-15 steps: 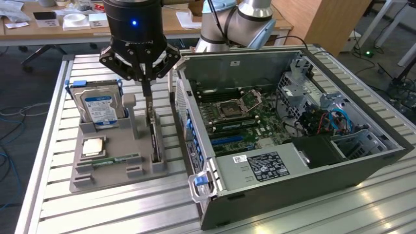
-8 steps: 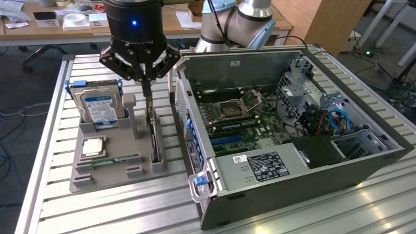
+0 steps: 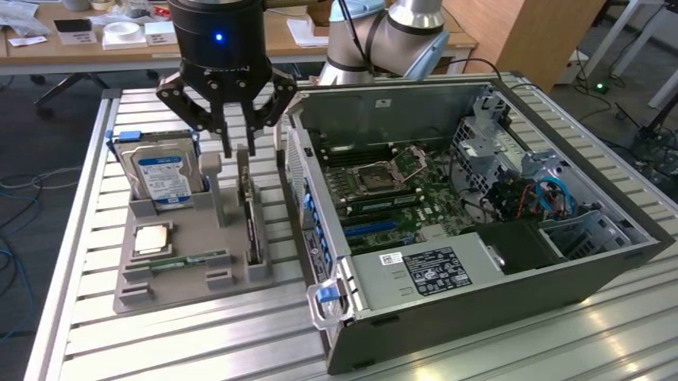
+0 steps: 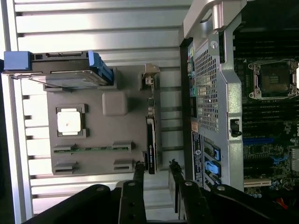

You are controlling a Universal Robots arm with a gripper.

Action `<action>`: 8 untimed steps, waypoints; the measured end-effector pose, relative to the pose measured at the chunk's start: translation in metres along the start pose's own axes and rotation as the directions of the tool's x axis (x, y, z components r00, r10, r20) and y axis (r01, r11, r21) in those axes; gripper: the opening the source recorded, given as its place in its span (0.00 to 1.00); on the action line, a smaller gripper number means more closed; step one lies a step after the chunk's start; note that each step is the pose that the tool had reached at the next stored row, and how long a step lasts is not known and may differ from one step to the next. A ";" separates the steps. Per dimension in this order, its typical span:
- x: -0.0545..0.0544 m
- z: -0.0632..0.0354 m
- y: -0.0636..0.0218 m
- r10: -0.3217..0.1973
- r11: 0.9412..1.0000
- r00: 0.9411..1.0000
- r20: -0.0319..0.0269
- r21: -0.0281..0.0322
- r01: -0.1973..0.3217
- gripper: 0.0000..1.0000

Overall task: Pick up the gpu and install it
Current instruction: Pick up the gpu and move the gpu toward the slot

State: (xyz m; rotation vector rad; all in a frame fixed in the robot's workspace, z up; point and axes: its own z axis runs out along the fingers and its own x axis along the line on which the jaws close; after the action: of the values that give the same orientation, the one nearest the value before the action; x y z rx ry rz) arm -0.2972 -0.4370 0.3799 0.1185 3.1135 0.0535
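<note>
The gpu stands on edge in a slot at the side of a grey holder tray nearest the computer case, its pale bracket end pointing up. It appears in the wrist view as a thin dark strip. My gripper hangs straight above the card's upper end, its black fingers apart with the card edge in line between them. In the wrist view the gripper is open, and nothing is held.
The tray also holds an upright blue-labelled hard drive, a CPU and a RAM stick. The open computer case lies close beside the tray, its motherboard exposed. The slatted metal table extends toward the front.
</note>
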 end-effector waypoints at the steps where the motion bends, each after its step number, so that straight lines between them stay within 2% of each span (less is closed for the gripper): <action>1: 0.000 0.0000 0.0000 0.000 1.000 1.000 0.000 0.000 0.000 0.35; 2: 0.000 0.0000 0.0000 0.000 1.000 1.000 0.000 0.000 0.000 0.35; 3: 0.000 0.0000 0.0000 0.000 1.000 1.000 0.000 0.000 0.000 0.42; 8: 0.000 0.0036 -0.0001 0.000 1.000 1.000 0.000 0.000 0.000 0.42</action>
State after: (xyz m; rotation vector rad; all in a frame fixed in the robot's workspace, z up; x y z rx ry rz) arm -0.2972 -0.4370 0.3763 0.1184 3.1134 0.0538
